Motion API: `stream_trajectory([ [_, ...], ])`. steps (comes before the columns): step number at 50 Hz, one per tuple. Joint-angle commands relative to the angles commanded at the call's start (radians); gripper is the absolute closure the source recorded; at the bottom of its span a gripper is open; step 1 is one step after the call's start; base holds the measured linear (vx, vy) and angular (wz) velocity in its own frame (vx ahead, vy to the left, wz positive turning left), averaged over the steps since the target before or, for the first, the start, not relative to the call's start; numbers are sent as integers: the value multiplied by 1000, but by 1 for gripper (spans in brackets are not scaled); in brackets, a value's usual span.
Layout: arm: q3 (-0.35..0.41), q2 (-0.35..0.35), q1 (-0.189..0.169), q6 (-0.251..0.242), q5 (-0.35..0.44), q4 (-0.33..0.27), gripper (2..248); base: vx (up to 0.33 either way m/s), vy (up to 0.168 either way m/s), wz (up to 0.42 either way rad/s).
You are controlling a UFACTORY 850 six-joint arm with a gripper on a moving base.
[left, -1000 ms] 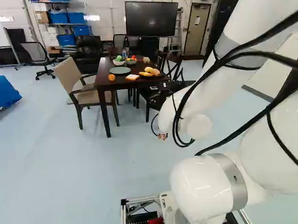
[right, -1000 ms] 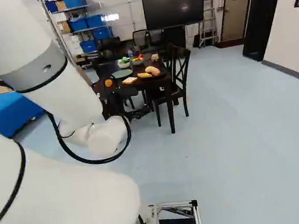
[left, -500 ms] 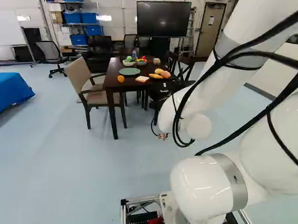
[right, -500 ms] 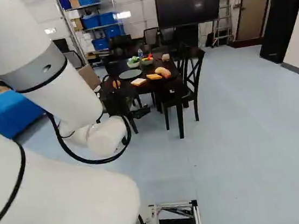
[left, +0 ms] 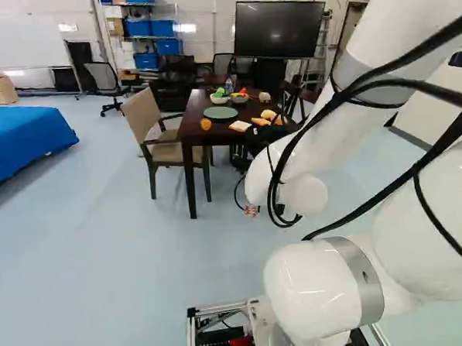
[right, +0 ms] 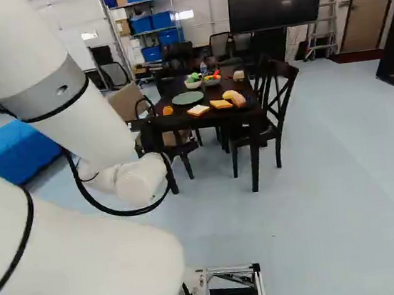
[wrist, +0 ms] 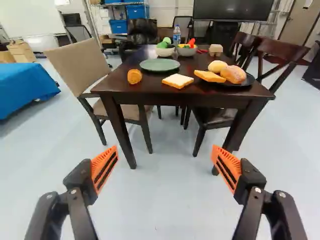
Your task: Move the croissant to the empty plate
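Observation:
Against the dark table in the left base view, my gripper point(left: 262, 137) shows as a black shape partly hidden by the arm. In the wrist view the gripper point(wrist: 165, 167) stands wide open, only floor showing between its orange pads. Ahead of and above it, a rounded orange-brown piece, seemingly the croissant point(wrist: 134, 76), lies on the table's near left part. Just behind and right of it is the bare green plate point(wrist: 160, 65). In the right base view the croissant point(right: 167, 110) is partly hidden by dark parts in front.
The dark table point(wrist: 165, 91) also holds a bread slice point(wrist: 177, 81), a dark plate point(wrist: 248, 80) with bread pieces, two bowls and a bottle. A beige armchair point(wrist: 77, 60) stands at its left, dark chairs at its right. A blue-covered surface point(left: 20, 145) is farther left.
The base has moved, turning left and coming somewhat nearer the table; the scene shifts rightward in both base views. The arm keeps its pose against its lowest joint.

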Motion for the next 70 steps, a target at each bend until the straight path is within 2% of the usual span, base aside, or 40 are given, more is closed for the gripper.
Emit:
stream_trajectory([
  [28, 0, 0, 0, 0, 0, 0, 3, 159, 37, 164],
  [70, 0, 0, 0, 0, 0, 0, 3, 129, 4, 9],
])
